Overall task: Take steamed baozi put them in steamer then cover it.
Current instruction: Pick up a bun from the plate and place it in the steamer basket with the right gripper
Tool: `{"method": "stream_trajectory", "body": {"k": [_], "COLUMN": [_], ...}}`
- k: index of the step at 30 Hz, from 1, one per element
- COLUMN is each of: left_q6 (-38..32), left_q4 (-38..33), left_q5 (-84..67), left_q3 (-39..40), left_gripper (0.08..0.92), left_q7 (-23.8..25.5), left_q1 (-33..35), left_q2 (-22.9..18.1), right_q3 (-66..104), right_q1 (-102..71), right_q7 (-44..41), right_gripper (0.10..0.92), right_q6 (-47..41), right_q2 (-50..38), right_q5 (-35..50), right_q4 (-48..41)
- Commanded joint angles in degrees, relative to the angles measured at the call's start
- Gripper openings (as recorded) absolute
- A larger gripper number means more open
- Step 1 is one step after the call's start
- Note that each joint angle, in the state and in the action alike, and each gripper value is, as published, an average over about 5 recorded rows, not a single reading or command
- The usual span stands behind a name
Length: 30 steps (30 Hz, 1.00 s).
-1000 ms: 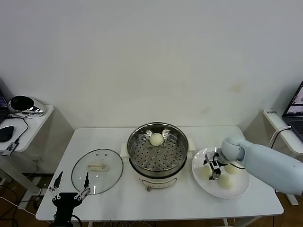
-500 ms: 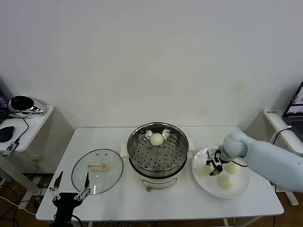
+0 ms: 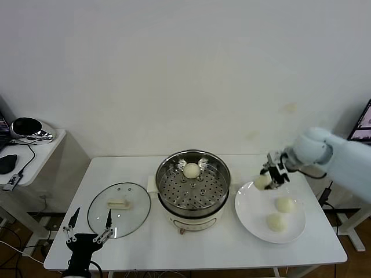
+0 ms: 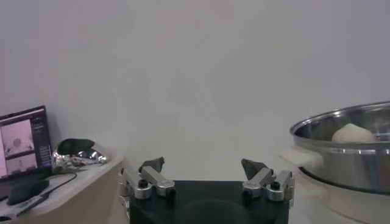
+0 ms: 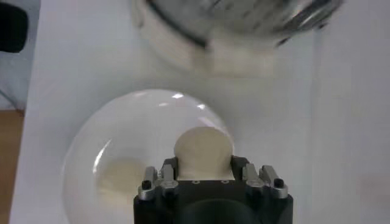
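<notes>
Head view shows the right hand [image 3: 268, 177] raised above the near-steamer edge of the white plate [image 3: 255, 214], its fingers clamped on one steamed baozi [image 3: 262, 181]; the right wrist view confirms the bun [image 5: 203, 152] sits snug between the jaws, with the plate below it. Two more buns [image 3: 280, 213] lie on the plate, below the hand and on its side away from the steamer, and a fourth [image 3: 191, 170] already rests on the perforated tray inside the steamer [image 3: 193, 186], which stands beside the hand toward the robot's left. The step in hand seems to be carrying the second bun across to the pot. Next, the hand likely needs to travel over the steel rim, lower onto a free part of the tray clear of the bun there, and let go gently. The left hand [image 3: 87, 234] waits with fingers apart at the counter's front edge, just in front of the cover [image 3: 119, 209], which lies flat on the counter [image 3: 191, 246].
</notes>
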Motion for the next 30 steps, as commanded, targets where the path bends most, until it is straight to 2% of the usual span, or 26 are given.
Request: {"method": "stream_trajectory", "body": {"k": [1, 7, 12, 20, 30], "left_q6": [0.02, 0.02, 0.08, 0.07, -0.03], "left_q4": [0.01, 0.34, 0.39, 0.57, 1.01], "left_q5": [-0.27, -0.51, -0.70, -0.68, -0.69], "left_q3": [-0.14, -0.46, -0.97, -1.12, -0.92], "left_gripper": [0.823, 0.823, 0.823, 0.823, 0.823], "left_q7": [0.05, 0.05, 0.09, 0.12, 0.10], "left_q1": [-0.09, -0.56, -0.80, -1.01, -1.25], "left_q2": [0.10, -0.14, -0.46, -1.15, -1.12], "right_q3": [-8.51, -9.45, -8.80, -8.09, -7.26], "right_q1": [17.70, 14.38, 9.05, 1.42, -4.35], "right_q7": [1.87, 7.17, 11.04, 14.16, 14.61], "right_gripper": [0.546, 0.551, 0.552, 0.552, 0.552], "right_q6": [-4.55, -11.10, -15.11, -18.55, -19.42], "right_q2": [6.15, 17.95, 27.67, 37.54, 42.14], "right_q5": [11.14, 19.98, 24.04, 22.71, 20.68], "right_q4": [3.99, 3.91, -0.31, -10.38, -16.65]}}
